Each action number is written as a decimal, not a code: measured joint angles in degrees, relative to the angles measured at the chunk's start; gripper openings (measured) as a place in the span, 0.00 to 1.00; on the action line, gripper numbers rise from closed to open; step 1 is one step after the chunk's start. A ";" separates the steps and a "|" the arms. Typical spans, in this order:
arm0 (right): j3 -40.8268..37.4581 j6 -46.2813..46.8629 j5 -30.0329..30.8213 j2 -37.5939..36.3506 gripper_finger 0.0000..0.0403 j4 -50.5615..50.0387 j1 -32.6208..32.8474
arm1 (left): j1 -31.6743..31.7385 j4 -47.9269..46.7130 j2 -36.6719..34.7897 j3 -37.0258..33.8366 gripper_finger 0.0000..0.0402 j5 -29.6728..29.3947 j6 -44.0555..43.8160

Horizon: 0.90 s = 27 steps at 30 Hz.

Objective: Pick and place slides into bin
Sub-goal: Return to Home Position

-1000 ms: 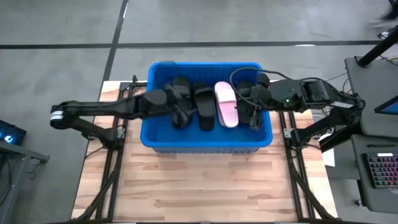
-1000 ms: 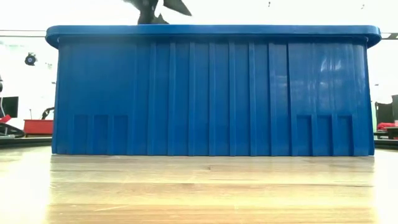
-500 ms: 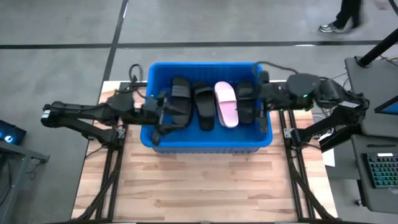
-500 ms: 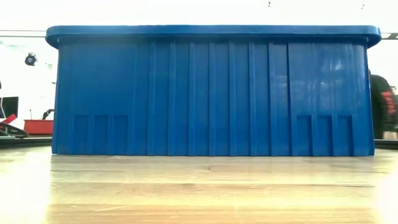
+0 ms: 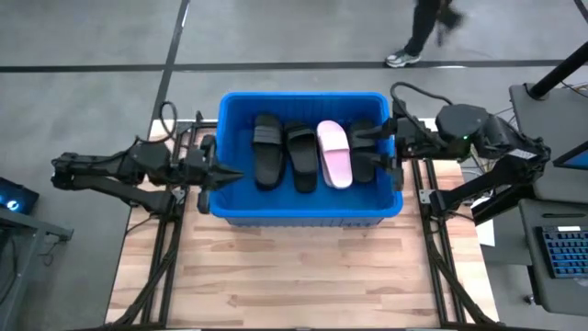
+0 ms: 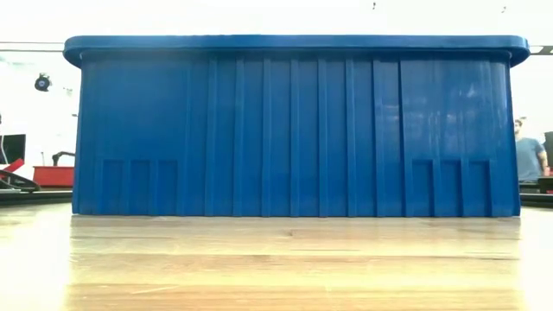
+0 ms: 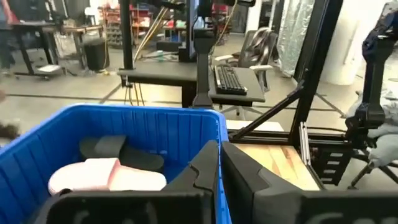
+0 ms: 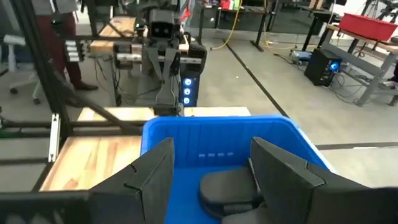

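The blue bin stands at the table's far middle and fills the low view. On its floor, side by side, lie black slides and one pale pink slide. My left gripper is shut and empty at the bin's left wall; in its wrist view the pink slide lies to the left of the closed fingertips. My right gripper stands open over the bin's right rim, with a black slide showing between its fingers.
Bare wooden tabletop stretches from the bin to the near edge. A desk with a keyboard stands off the table's right side. A person walks on the floor beyond the far edge; another person shows behind the bin.
My left gripper has drawn back out of the bin toward the table's left edge and has shut with nothing in it. My right gripper has risen a little at the bin's right rim, staying open. The slides lie still in the bin.
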 joint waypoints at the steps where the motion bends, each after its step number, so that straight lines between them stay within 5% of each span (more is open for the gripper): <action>1: -0.36 0.24 0.17 0.12 0.50 0.82 0.00 | -0.01 0.01 -1.34 -1.00 0.00 -0.41 0.18; 13: -7.97 0.80 8.56 0.19 0.50 18.81 -0.04 | 0.02 8.10 -19.83 -22.90 0.00 -3.33 1.70; 27: -8.96 2.01 15.08 2.79 0.50 23.99 -0.07 | 0.02 18.17 -43.84 -38.89 0.00 -0.95 6.94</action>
